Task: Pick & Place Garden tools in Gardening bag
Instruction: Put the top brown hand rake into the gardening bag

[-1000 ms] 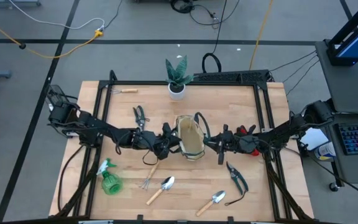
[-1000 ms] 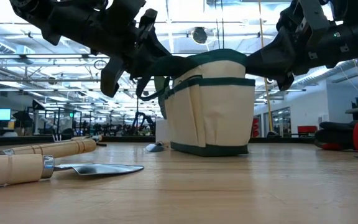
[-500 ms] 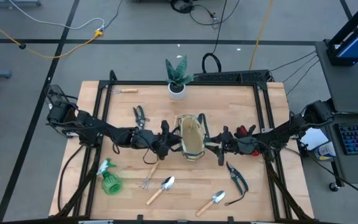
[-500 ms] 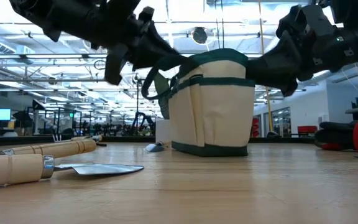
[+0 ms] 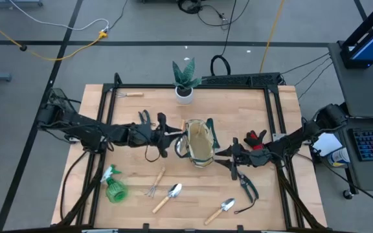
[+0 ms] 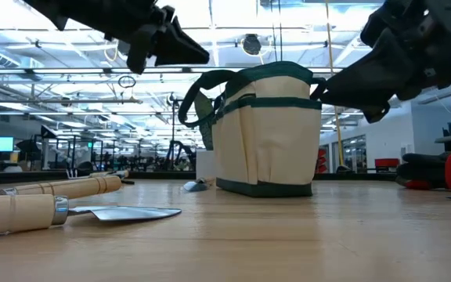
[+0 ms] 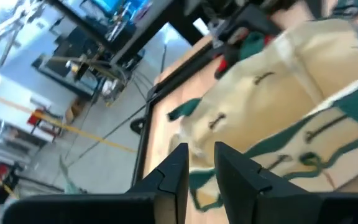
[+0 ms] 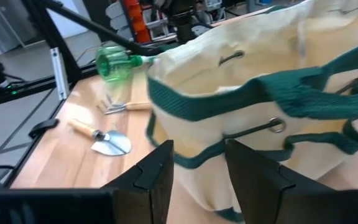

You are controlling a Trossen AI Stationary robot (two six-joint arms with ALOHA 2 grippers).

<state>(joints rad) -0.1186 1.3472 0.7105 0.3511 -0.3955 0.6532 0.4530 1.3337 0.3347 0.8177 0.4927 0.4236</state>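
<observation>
On the middle of the wooden table (image 5: 271, 194) stands the beige gardening bag (image 5: 199, 142), upright. The left gripper (image 5: 173, 134) hangs just beside the bag, fingers a little apart, holding nothing. The right gripper (image 5: 220, 155) waits on the other side, fingers apart and empty. Two trowels (image 5: 168, 197), a small fork (image 5: 155, 184) and a green spray bottle (image 5: 113, 186) lie near the front edge.

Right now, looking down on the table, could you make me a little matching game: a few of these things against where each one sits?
Things:
1. gardening bag
2. spray bottle
3. potted plant
4. red item

Places:
a. far edge of the table
b. near left part
c. middle, between both arms
d. right of the bag, by the right arm

Pairs: 1-c, 2-b, 3-a, 4-d
</observation>
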